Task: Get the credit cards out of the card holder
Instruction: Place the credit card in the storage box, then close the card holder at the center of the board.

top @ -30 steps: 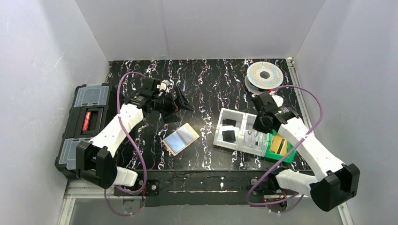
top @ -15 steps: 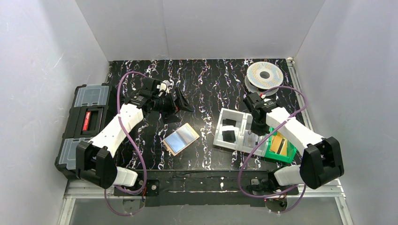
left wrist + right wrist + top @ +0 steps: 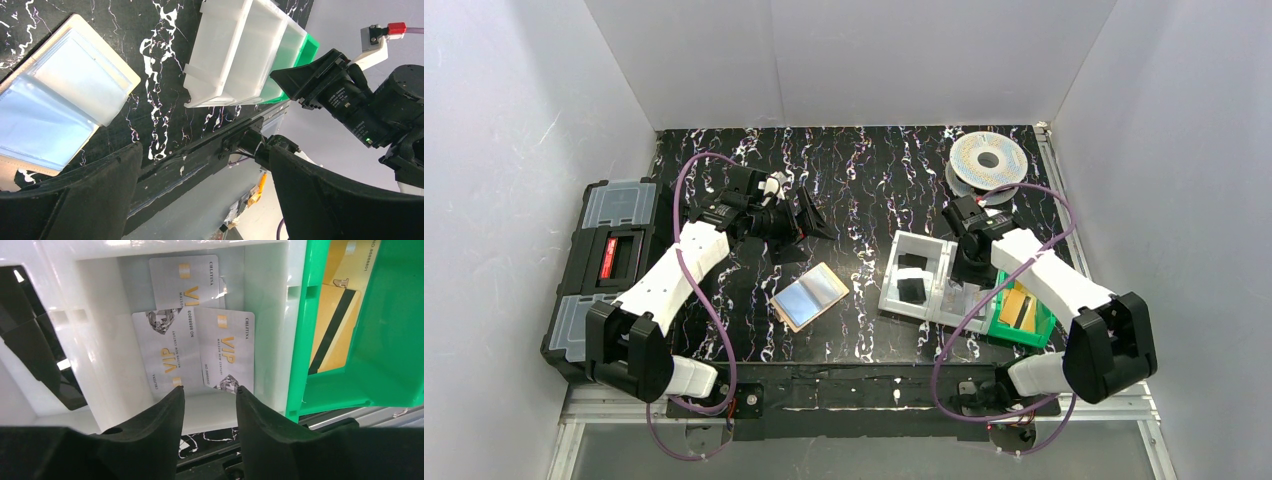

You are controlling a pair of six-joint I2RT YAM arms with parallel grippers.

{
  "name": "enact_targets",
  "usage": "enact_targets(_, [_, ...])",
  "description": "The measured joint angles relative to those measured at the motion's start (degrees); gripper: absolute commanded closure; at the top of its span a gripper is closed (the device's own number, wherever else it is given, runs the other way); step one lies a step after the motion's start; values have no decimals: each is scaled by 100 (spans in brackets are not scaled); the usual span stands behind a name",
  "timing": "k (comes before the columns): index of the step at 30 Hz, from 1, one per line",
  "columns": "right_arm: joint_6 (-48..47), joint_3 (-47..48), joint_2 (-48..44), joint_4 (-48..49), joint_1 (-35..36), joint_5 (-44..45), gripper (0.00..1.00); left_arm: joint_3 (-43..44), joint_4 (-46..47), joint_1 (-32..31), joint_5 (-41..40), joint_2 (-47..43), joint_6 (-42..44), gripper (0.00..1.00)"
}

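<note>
The card holder (image 3: 811, 296) lies open on the black table, tan with pale blue shiny panels; the left wrist view shows it too (image 3: 60, 100). Three silvery credit cards (image 3: 200, 335) lie overlapping in a compartment of the white tray (image 3: 265, 315). My right gripper (image 3: 209, 388) hangs just above them, open, with nothing between its fingers. From above it (image 3: 972, 268) is over the tray's right compartment. My left gripper (image 3: 809, 215) hovers beyond the card holder, wide open and empty (image 3: 205, 150).
A green bin (image 3: 1046, 322) with yellow-gold cards (image 3: 332, 330) adjoins the tray's right side. Black pieces (image 3: 911, 288) lie in the tray's left compartment. A black toolbox (image 3: 609, 260) sits at the left edge, a filament spool (image 3: 987, 160) at the back right.
My right gripper has gone from shut to open over the tray compartment, and that arm's elbow swung in towards the table. The left arm and the card holder have not moved.
</note>
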Motion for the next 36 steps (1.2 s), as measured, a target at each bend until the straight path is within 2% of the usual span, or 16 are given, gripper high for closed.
enact_targets(5, [-70,56,-205,2,-2,-171,36,0,-21,0,-2,-2,4,2])
enact_targets(14, [-123,393,-617,-64,-2,-418,3,-3,-126,0,-130,-34,33,2])
enact_targets(27, [-461,825,-1028,252,174,-1540,2,-217,-450,0,-788,-309,109,2])
enact_targets(32, [-538,1136,-684,529,712,-1957,2,-601,-620,0,-1224,-530,58,2])
enact_targets(36, [-562,1448,-105,806,1191,-2233,2,-1065,-772,0,-1639,-909,-76,7])
